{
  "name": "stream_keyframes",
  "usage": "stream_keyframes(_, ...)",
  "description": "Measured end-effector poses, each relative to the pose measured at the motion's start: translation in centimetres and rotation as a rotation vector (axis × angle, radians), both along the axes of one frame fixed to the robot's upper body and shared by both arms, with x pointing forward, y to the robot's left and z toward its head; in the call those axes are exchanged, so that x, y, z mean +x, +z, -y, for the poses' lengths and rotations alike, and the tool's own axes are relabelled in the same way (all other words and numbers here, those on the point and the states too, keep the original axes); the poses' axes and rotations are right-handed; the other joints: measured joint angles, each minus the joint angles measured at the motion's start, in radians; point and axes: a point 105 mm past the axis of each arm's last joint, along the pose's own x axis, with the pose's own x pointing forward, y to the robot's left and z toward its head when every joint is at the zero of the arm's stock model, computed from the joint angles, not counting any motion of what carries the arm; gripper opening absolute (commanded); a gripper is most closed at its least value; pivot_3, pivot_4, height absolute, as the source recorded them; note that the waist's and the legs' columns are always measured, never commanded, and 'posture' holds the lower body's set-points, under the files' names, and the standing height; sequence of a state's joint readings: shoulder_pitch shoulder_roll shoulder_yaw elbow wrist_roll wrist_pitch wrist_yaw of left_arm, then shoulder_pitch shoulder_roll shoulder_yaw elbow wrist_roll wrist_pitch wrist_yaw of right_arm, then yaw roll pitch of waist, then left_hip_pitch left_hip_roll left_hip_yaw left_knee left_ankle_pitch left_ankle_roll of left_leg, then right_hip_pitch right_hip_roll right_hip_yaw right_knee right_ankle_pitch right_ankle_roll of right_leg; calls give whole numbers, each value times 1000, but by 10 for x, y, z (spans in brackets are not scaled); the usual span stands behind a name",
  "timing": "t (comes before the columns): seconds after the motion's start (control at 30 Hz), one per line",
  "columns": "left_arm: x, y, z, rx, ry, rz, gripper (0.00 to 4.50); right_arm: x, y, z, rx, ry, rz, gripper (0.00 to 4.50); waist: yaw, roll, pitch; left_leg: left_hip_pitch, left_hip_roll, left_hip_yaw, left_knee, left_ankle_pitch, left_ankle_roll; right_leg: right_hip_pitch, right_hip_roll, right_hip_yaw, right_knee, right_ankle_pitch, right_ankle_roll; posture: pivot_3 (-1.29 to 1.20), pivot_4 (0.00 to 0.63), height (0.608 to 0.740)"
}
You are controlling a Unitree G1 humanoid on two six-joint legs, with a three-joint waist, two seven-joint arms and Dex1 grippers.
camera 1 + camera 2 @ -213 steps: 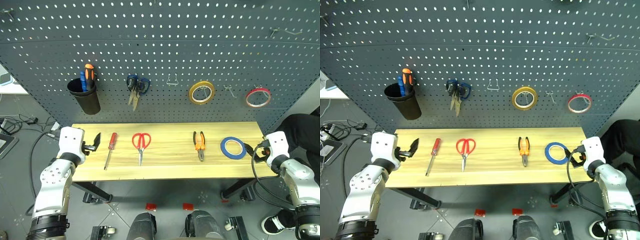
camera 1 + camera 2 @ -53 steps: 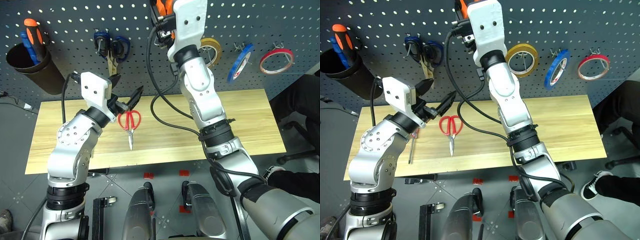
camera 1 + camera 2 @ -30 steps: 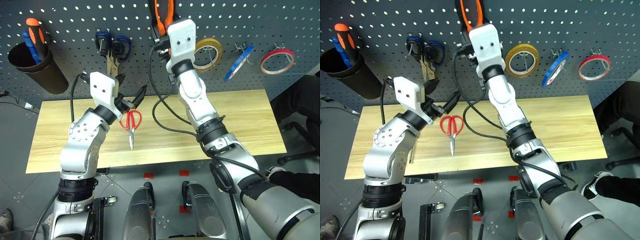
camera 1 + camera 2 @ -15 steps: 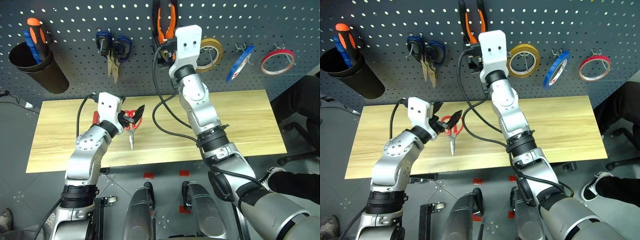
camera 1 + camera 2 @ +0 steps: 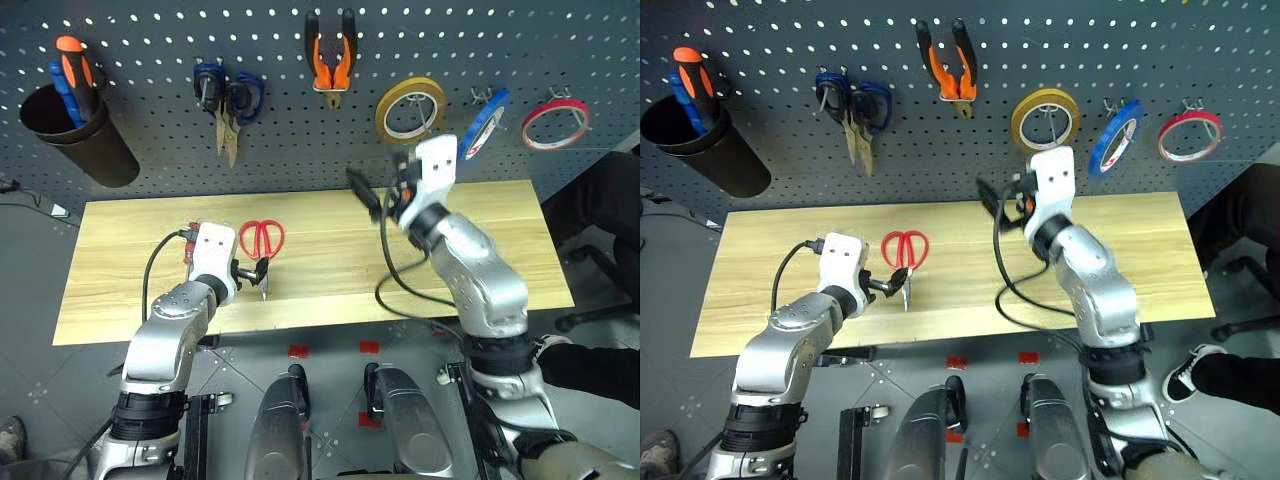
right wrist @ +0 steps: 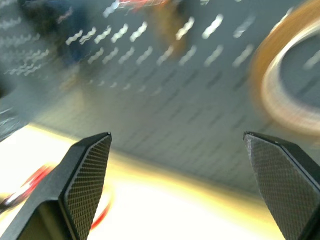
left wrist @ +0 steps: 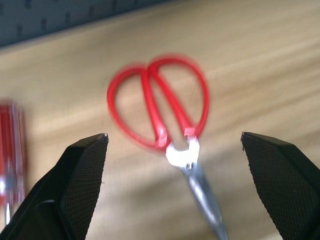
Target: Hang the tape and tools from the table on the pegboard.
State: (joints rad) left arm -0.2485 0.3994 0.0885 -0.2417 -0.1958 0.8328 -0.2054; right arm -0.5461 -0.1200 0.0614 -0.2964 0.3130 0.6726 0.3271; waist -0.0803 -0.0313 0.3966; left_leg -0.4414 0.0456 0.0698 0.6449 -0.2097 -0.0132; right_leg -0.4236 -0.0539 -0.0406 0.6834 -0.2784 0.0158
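The red-handled scissors (image 5: 262, 243) lie on the wood table (image 5: 500, 260), blades toward me. My left gripper (image 5: 248, 274) is low over the table at their blades, open, and the blades lie between its fingers (image 7: 82, 175) untouched. The red screwdriver (image 7: 10, 145) lies just left of it, partly hidden behind that hand. On the pegboard (image 5: 150, 40) hang the orange-and-black pliers (image 5: 331, 50) and the blue tape (image 5: 483, 122). My right gripper (image 5: 372, 198) hovers open and empty above the table's back edge, below the pliers.
Dark blue scissors (image 5: 228, 98), a yellow tape ring (image 5: 410, 108) and a red tape ring (image 5: 553, 122) also hang on the pegboard. A black cup (image 5: 75, 135) with orange and blue screwdrivers hangs at far left. A person's dark trouser leg (image 5: 600, 210) is at the right.
My right gripper has let go of the pliers, now hanging on the pegboard, and dropped away toward the table. My left gripper has sunk to the scissors.
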Motion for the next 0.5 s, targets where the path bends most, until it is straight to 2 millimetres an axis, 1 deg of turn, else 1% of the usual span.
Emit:
stream_keyframes(0.03, -1, -4, 1, -9, 11, -20, 4484, -5, -6, -3, -10, 33, -32, 4500, -2, 0, 0, 0, 0, 0, 0, 0, 0, 0, 0, 0, 1, 0, 0, -164, 367, 740)
stream_keyframes(0.1, -2, -10, 3, -36, 46, -47, 4484, -15, -13, -6, -40, 86, -63, 4500, -2, 0, 0, 1, 0, 0, 1, 0, 0, 0, 0, 0, 2, 0, 0, -164, 368, 740)
stream_keyframes(0.23, 1, -18, 1, -75, 109, -91, 4484, -28, -17, -12, -68, 158, -93, 4500, -2, 0, 0, 1, -1, -1, 1, 0, 0, 0, 0, 0, 3, 0, 0, -173, 372, 740)
stream_keyframes(0.33, 7, -26, 4, -99, 134, -124, 4484, -34, -19, -15, -82, 189, -102, 4500, -2, -1, 0, 2, -1, 0, 1, 0, 0, 0, 0, 0, 4, 0, 0, -175, 372, 740)
stream_keyframes(0.47, 13, -41, 9, -124, 169, -178, 4484, -36, -21, -15, -90, 202, -121, 4500, -3, -1, 0, 2, -1, 0, 1, 0, 0, 0, 0, 0, 4, 0, 0, -182, 373, 740)
stream_keyframes(0.5, 14, -40, 10, -130, 174, -177, 4484, -36, -22, -15, -90, 205, -126, 4500, -3, -1, 0, 2, -1, 0, 1, 0, 0, 0, 0, 0, 4, 0, 0, -184, 373, 740)
